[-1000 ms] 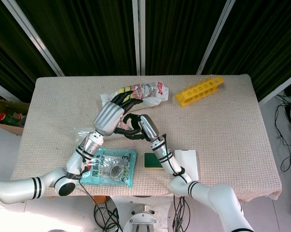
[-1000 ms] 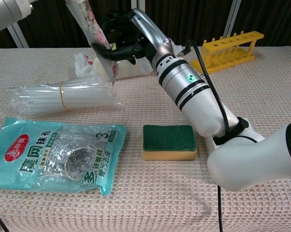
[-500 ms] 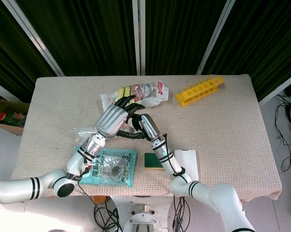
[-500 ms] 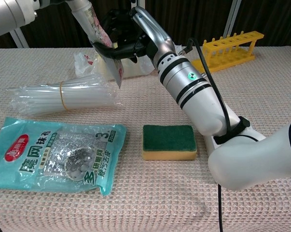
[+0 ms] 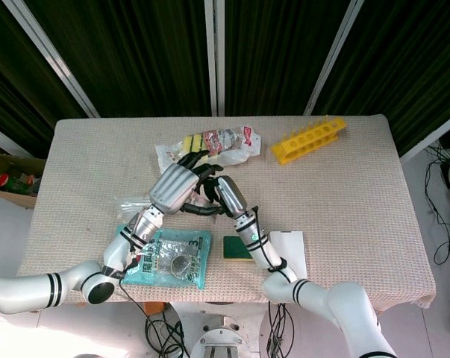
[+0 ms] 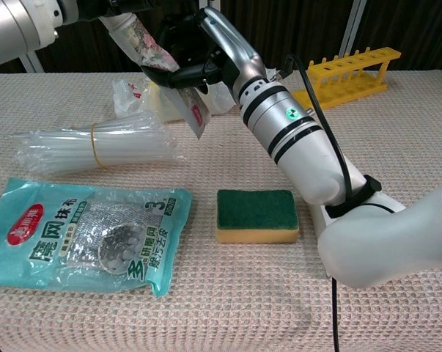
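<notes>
A table covered in beige woven cloth [image 5: 359, 186] stands before dark curtains. Above its middle the left hand [image 5: 174, 185] and the right hand [image 6: 182, 45] meet around a printed squeeze tube. The left hand grips the tube's upper end from above. The right hand's dark fingers [image 6: 178, 74] curl against the tube just below that, though whether they truly clamp it or only steady it cannot be told.

Over the last second the tube has swung: its lower edge, earlier hanging near the left hand's side, now tilts toward the right arm, and the left hand has drawn a little nearer the right hand.

Beneath them lies a clear bundle of plastic sleeves [image 6: 96, 144] bound with a band. Behind is a crumpled bag of yellow-and-green items [image 5: 213, 143]. Nearer the robot sit a teal cloth packet [image 6: 81, 235] and a green-and-yellow sponge [image 6: 256, 215], with a white box [image 5: 292, 250] by the right arm. A yellow test-tube rack [image 5: 308, 139] stands well apart at the far right
</notes>
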Robot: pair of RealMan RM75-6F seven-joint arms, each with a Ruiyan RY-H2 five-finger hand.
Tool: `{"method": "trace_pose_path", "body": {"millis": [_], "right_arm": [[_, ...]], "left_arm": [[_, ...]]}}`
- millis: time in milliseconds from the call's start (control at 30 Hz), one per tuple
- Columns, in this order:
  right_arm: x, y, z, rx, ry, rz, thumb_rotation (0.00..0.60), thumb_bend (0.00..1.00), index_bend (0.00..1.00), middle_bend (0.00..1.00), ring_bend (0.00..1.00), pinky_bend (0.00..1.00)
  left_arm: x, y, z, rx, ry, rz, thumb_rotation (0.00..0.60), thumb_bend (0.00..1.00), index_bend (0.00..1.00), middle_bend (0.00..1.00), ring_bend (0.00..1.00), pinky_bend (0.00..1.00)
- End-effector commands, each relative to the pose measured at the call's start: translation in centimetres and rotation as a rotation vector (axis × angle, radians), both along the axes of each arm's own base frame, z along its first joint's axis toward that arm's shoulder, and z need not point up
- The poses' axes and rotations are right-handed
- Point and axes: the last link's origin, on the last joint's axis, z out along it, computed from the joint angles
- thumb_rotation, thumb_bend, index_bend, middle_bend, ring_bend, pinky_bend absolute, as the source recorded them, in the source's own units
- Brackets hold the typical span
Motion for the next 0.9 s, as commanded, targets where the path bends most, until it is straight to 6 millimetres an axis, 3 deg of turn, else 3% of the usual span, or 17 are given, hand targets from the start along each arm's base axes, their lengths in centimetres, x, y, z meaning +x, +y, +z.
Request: {"method": "trace_pose_path", "body": {"millis": [33, 200, 367, 500, 667, 700, 733, 833, 867, 900], "right_arm": [[0.0, 0.0, 0.0, 0.001, 0.000, -0.003, 0.600, 0.54, 1.00, 0.90, 0.82, 0.92], [-0.4, 0.0, -0.1, 0.003, 0.013, -0.011, 0.600, 0.54, 1.00, 0.90, 0.82, 0.92], [-2.4, -0.3, 0.5, -0.041, 0.065, -0.021, 0.600, 0.54, 1.00, 0.90, 0.82, 0.92], [-5.6, -1.2, 2.3, -0.093, 0.141, -0.045, 0.600, 0.54, 1.00, 0.90, 0.82, 0.92], [-10.7, -2.7, 5.6, -0.179, 0.355, -0.128, 0.600, 0.51, 0.99, 0.90, 0.81, 0.91], [-11.6, -2.8, 6.0, -0.185, 0.408, -0.144, 0.600, 0.45, 0.94, 0.86, 0.76, 0.88], [-12.6, -2.8, 6.4, -0.174, 0.492, -0.149, 0.600, 0.36, 0.83, 0.77, 0.66, 0.78], [-14.7, -2.7, 7.5, -0.103, 0.722, -0.130, 0.600, 0.05, 0.14, 0.14, 0.08, 0.12], [-14.8, -2.6, 8.1, -0.102, 0.748, -0.135, 0.600, 0.01, 0.02, 0.02, 0.00, 0.01], [-14.9, -2.4, 8.5, -0.098, 0.769, -0.141, 0.600, 0.00, 0.00, 0.00, 0.00, 0.00]], "left_arm": [[0.0, 0.0, -0.1, -0.005, 0.002, 0.003, 0.000, 0.00, 0.23, 0.34, 0.10, 0.16], [0.6, 0.2, 1.1, 0.028, -0.085, 0.001, 0.000, 0.00, 0.23, 0.32, 0.10, 0.16], [0.0, 0.7, 4.3, 0.136, -0.246, 0.034, 0.000, 0.00, 0.20, 0.25, 0.09, 0.17], [-2.6, 1.0, 7.2, 0.226, -0.331, 0.121, 0.000, 0.00, 0.19, 0.24, 0.09, 0.17], [-7.8, 0.1, 9.7, 0.297, -0.349, 0.248, 0.000, 0.00, 0.19, 0.24, 0.10, 0.17], [-8.8, -0.2, 9.9, 0.302, -0.341, 0.271, 0.000, 0.00, 0.19, 0.24, 0.10, 0.17], [-10.1, -0.6, 10.0, 0.306, -0.326, 0.302, 0.000, 0.00, 0.19, 0.24, 0.09, 0.17], [-13.1, -1.7, 10.0, 0.305, -0.301, 0.377, 0.000, 0.00, 0.19, 0.23, 0.09, 0.17], [-13.8, -2.1, 10.0, 0.304, -0.297, 0.395, 0.000, 0.00, 0.19, 0.23, 0.10, 0.17], [-14.5, -2.4, 10.0, 0.305, -0.293, 0.410, 0.000, 0.00, 0.19, 0.23, 0.10, 0.17]]}}
